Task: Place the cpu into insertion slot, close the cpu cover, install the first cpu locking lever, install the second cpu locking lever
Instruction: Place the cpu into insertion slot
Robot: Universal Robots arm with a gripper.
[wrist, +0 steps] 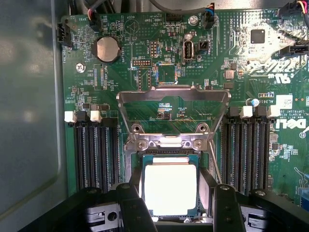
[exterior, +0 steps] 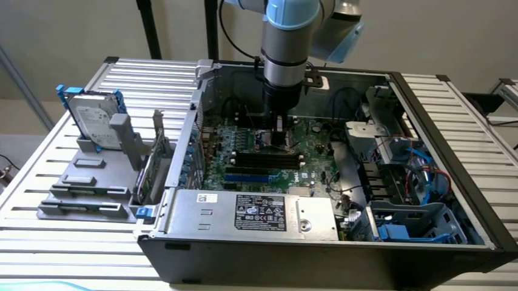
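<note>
Dark fingers (wrist: 131,205) of the tool (wrist: 176,187) rise closest to the wrist camera, spread wide with one on each side of the cpu (wrist: 170,188) and neither clamped on it. One finger stands just beside the chip's edge and the other a little apart.

The cpu lies flat in the insertion slot (wrist: 169,158), its pale top glaring in the light, and it looks seated square within the rim. I judge it light, thin and stiff, with a smooth, slippery top and a delicate underside. It is best taken by two opposite edges with a gentle squeeze and never pressed down hard.

Beyond the slot, the cpu cover (wrist: 173,93) stands swung open on its hinge. It is a thin, springy metal frame, probably best pushed at its free far bar.

Black memory slots (wrist: 94,154) flank the socket on the green motherboard (wrist: 120,29), and a coin battery (wrist: 107,49) sits farther off. In the exterior view the arm reaches straight down into the open computer case (exterior: 324,267), which rests on the slatted counter (exterior: 48,242).
</note>
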